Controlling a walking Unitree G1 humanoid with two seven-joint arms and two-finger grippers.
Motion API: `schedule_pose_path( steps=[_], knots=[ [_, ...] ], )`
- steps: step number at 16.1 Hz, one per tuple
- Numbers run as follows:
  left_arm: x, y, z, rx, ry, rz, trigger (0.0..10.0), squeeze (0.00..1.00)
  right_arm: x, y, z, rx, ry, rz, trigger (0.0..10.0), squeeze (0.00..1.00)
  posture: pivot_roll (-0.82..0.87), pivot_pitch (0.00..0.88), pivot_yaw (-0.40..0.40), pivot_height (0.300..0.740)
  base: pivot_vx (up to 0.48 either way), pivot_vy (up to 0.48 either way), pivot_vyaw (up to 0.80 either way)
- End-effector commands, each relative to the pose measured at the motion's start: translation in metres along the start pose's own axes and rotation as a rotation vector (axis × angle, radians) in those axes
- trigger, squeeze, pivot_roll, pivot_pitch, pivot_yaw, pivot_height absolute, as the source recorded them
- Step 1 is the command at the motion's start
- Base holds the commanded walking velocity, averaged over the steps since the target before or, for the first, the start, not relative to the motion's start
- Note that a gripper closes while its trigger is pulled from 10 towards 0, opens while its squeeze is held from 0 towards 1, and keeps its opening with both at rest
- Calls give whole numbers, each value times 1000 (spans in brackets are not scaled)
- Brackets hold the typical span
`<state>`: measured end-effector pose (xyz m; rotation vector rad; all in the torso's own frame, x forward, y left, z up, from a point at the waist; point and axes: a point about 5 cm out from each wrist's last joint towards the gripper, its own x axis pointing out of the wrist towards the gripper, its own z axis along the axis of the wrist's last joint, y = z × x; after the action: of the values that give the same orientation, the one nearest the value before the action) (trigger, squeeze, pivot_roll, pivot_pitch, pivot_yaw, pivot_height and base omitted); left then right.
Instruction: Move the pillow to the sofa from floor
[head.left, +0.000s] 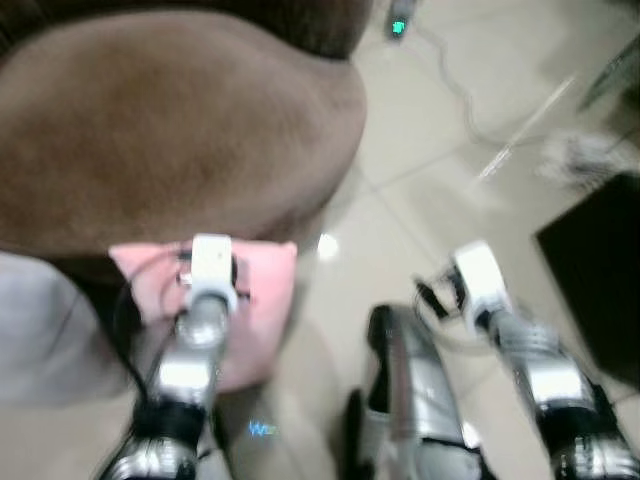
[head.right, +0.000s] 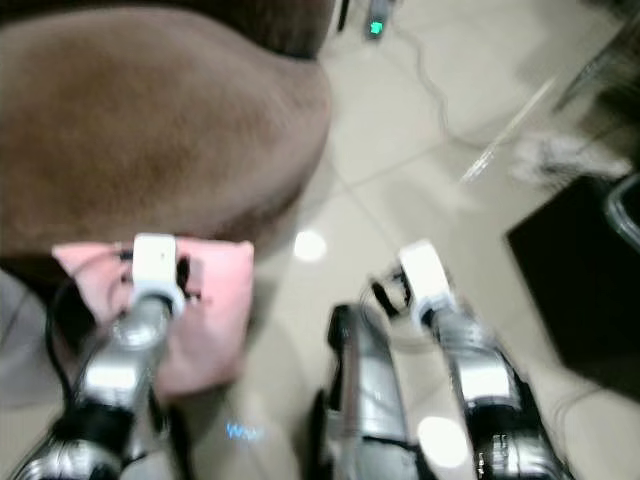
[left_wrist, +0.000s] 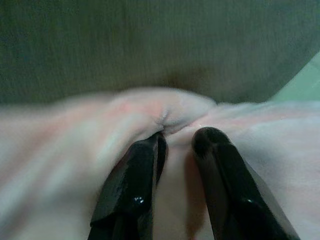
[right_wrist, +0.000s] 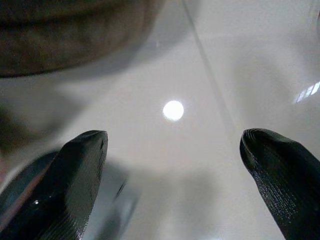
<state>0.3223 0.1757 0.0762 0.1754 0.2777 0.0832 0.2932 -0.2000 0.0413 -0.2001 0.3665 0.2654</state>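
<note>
Pink pillow (head.left: 262, 300), soft matte fabric, roughly square w/ a bunched fold, sits at the near edge of the sofa (head.left: 180, 130), just in front of its rounded seat. Can't tell if the pillow rests on the floor or is lifted off it. Sofa is brown, plush, velvety nap, w/ a broad rounded cushion that curves down at its right side.

Left gripper (left_wrist: 177, 145) is on the pillow; its two glossy black fingers (left_wrist: 135, 185) are drawn close together, pinching a raised crease of the pink cloth between the tips. Silver left arm runs from near-left up to the pillow.

Right gripper (right_wrist: 172, 165) hovers over the floor (head.left: 420, 170) to the right of the sofa, well apart from the pillow; fingers spread wide, ribbed dark pads, nothing between them.

Floor is pale glossy tile w/ grout lines and a bright round light reflection. Dark flat mat (head.left: 600, 260) lies far right; a thin white cable (head.left: 460, 95) curls across the far tiles
</note>
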Motion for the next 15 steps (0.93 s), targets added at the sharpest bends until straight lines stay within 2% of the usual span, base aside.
schedule_pose_path(
  steps=[1, 2, 4, 7, 9, 11, 12, 15],
  knots=[
    [2, -1, -1, 42, 19, -43, 10000, 0, -4, 2, -6, 30, -1, -38, 10000, 0, -58, 199, -70, 450, 0, 0, 0],
    [7, -1, 3, 69, 21, -98, 10000, 0, -6, 11, -10, 62, -4, -48, 10000, 0, -78, 195, -31, 450, 0, 0, 0],
    [18, 3, 8, 189, 52, -203, 10000, 0, -6, 30, -13, 116, -15, -57, 10000, 0, -94, 199, 21, 450, 0, 0, 0],
    [27, 6, -3, 361, 157, -377, 10000, 0, -10, 50, -21, 181, -11, -101, 10000, 0, -111, 202, 93, 450, 0, 0, 0],
    [30, 9, -2, 388, 188, -417, 10000, 0, -11, 53, -21, 201, -16, -125, 10000, 0, -127, 202, 118, 450, 0, 0, 0],
    [34, 5, 13, 401, 139, -458, 10000, 0, -13, 56, -21, 209, -16, -131, 10000, 0, -141, 205, 133, 450, 0, 0, 0],
    [36, 0, 22, 416, 92, -485, 0, 0, -14, 57, -22, 211, -13, -135, 10000, 0, -144, 202, 139, 450, 0, 0, 0],
    [39, -7, 39, 333, 30, -520, 0, 0, -12, 58, -21, 209, -10, -138, 10000, 0, -134, 188, 134, 450, 0, 0, 0]
  ],
)
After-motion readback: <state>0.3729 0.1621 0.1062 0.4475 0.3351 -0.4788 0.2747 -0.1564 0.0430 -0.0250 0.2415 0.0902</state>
